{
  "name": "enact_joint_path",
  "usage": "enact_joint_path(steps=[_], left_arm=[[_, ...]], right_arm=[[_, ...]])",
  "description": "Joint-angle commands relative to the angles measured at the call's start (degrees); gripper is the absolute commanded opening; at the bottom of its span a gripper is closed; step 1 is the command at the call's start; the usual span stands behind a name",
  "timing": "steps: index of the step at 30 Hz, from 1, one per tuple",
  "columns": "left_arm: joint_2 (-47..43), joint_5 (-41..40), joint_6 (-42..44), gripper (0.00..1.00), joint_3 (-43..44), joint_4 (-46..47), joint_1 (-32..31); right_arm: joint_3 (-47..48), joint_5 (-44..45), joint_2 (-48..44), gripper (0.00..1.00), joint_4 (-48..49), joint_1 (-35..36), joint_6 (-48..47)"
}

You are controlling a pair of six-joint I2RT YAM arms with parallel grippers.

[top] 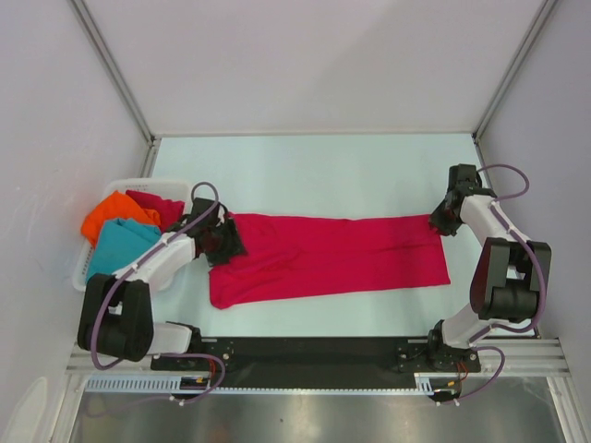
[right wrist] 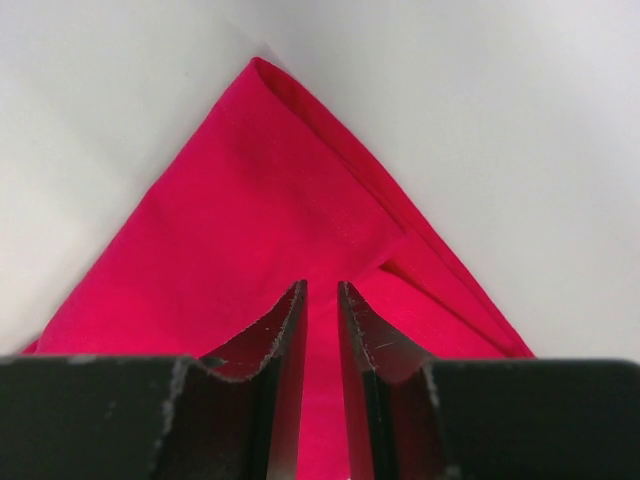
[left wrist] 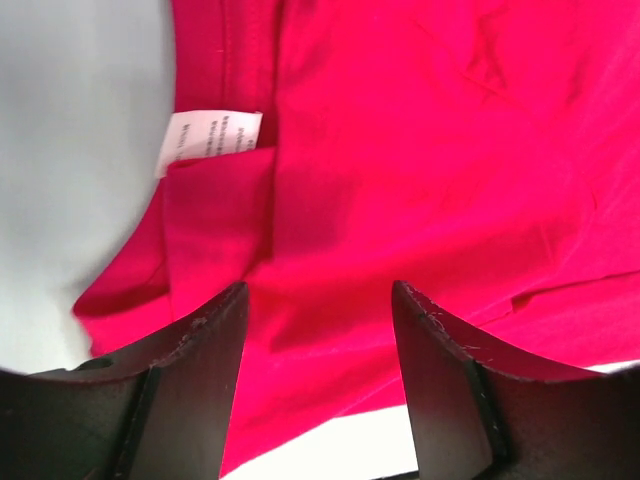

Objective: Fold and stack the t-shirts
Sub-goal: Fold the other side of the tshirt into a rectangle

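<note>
Left wrist view: a small white tag (left wrist: pixel 210 138) is sewn inside the neck end of the red t-shirt (left wrist: pixel 420 170). It carries a few lines of grey print, too blurred to read. No other writing shows on the cloth.

In the top view, a white slotted basket (top: pixel 81 269) sits at the left edge of the desk (top: pixel 323 171). It holds three bundled garments. An orange t-shirt (top: pixel 113 214) lies at the far left, and a teal t-shirt (top: pixel 120 244) lies in front of it. A second red t-shirt (top: pixel 159 205) is tucked along the back, partly under the other two.

The red t-shirt lies outside the basket, stretched into a long strip across the middle of the desk, from beside the basket towards the right side. The strip looks folded lengthwise, with its left end wider and a little rumpled.

The left hand (left wrist: pixel 320 290) is over that left end, just beside the basket. Its fingers stand wide apart, and the cloth lies flat beyond them rather than being pinched.

The right hand (right wrist: pixel 322 285) is at the far right corner of the strip. Its fingers are drawn in to a narrow slit with red cloth showing through it. The folded corner pokes out past the tips to a point on the pale desk, and the hand hovers just above the shirt there, holding nothing.
</note>
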Motion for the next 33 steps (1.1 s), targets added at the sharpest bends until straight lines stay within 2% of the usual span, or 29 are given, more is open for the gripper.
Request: enact_joint_path(steps=[1, 7, 10, 13, 14, 15, 27, 33], left_arm=[[2.52, 1.96, -1.24, 0.63, -1.32, 5.33, -0.84], [3.84, 2.31, -2.29, 0.60, -2.03, 6.65, -1.46], [4.72, 2.13, -2.73, 0.52, -1.41, 6.47, -1.55], [6.12, 2.57, -3.17, 0.29, -0.97, 6.38, -1.55], [6.65, 2.75, -3.35, 0.09, -0.97, 6.30, -1.55], [6.65, 2.75, -3.52, 0.01, -0.89, 6.38, -1.63], [2.79, -1.47, -4.49, 0.00, 1.22, 2.26, -1.81], [2.08, -6.21, -6.60, 0.00, 1.23, 0.06, -1.81]], right_arm=[[1.59, -0.06, 0.03, 0.24, 0.33, 0.04, -0.17], [1.41, -0.15, -0.59, 0.23, 0.15, -0.40, -0.53], [1.59, -0.24, -0.67, 0.23, -0.02, -0.57, -0.70], [1.85, -0.24, -0.85, 0.23, -0.20, -0.75, -0.88], [1.94, -0.15, -1.03, 0.23, -0.29, -0.84, -0.79], [1.94, -0.24, -1.11, 0.22, -0.37, -0.93, -0.88], [1.41, -0.41, -1.55, 0.22, -0.29, -1.28, -1.23], [1.59, -0.33, -1.90, 0.22, -0.46, -1.28, -1.23]])
